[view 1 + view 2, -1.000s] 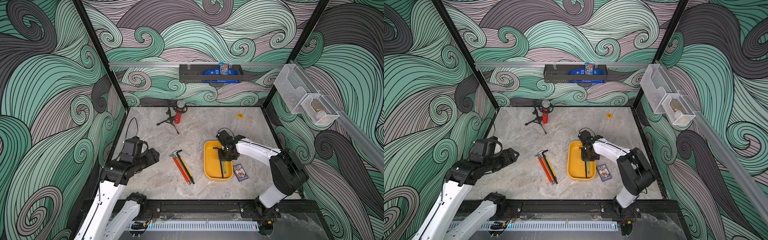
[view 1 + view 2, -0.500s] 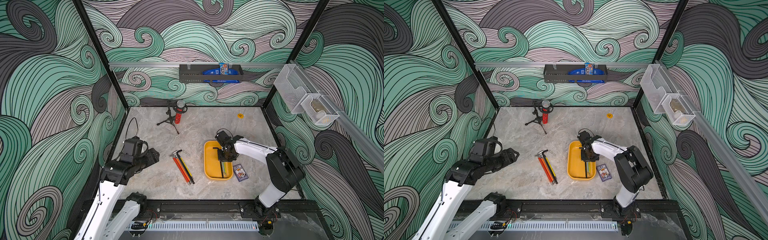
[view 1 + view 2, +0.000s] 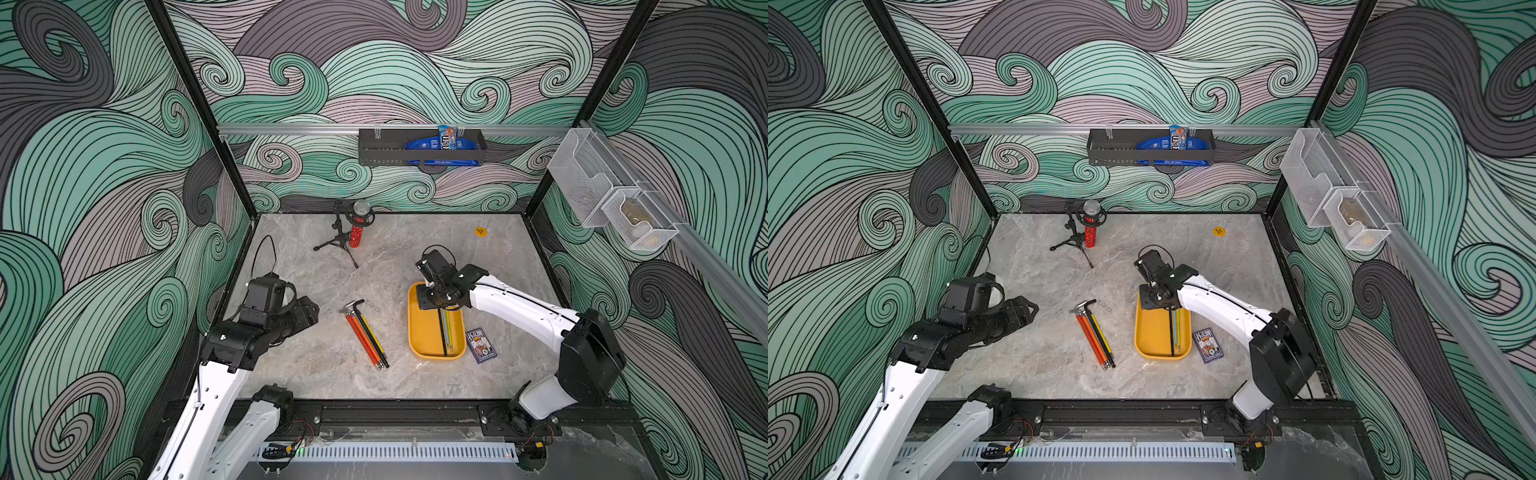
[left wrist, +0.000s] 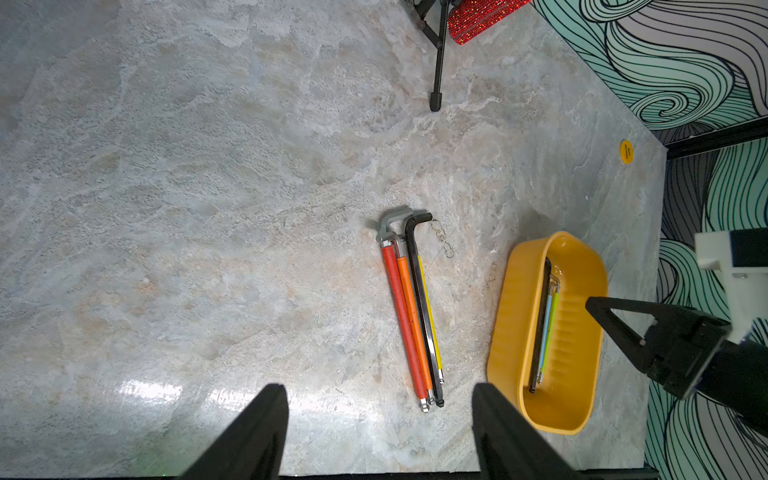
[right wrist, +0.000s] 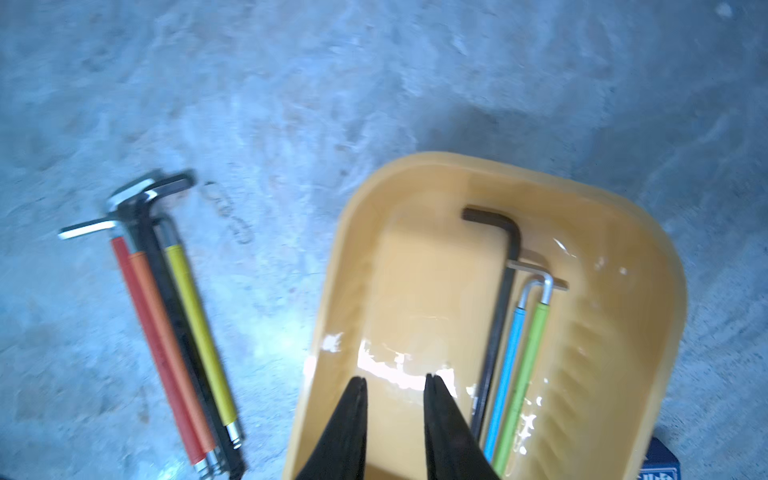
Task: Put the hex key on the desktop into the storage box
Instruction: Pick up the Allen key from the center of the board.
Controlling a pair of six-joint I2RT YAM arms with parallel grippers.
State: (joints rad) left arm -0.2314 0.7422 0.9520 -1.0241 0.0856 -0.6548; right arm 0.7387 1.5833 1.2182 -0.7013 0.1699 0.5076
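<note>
The yellow-orange storage box [image 3: 424, 332] [image 3: 1150, 332] sits right of centre on the grey marble desktop [image 3: 415, 249]. A black, a blue and a green hex key [image 3: 444, 332] [image 5: 511, 353] lie along its right side. My right gripper [image 3: 437, 301] [image 5: 395, 378] hangs over the box's far end, open, with nothing between its fingers. A bundle of red, orange, black and yellow hex keys [image 3: 365, 336] [image 4: 411, 316] lies on the desktop left of the box. My left gripper [image 3: 313, 309] [image 4: 380, 390] hovers further left, open and empty.
A red microphone on a small tripod [image 3: 353, 232] stands at the back. A card deck [image 3: 481, 345] lies against the box's right side. A small chain [image 3: 376, 307] lies by the bundle's bent ends. A black rack [image 3: 419, 147] and white mesh baskets [image 3: 602, 195] hang on the walls.
My right gripper's jaws have parted over the box and its arm has risen and reached slightly further out. The left arm and the bundle on the desktop have not moved.
</note>
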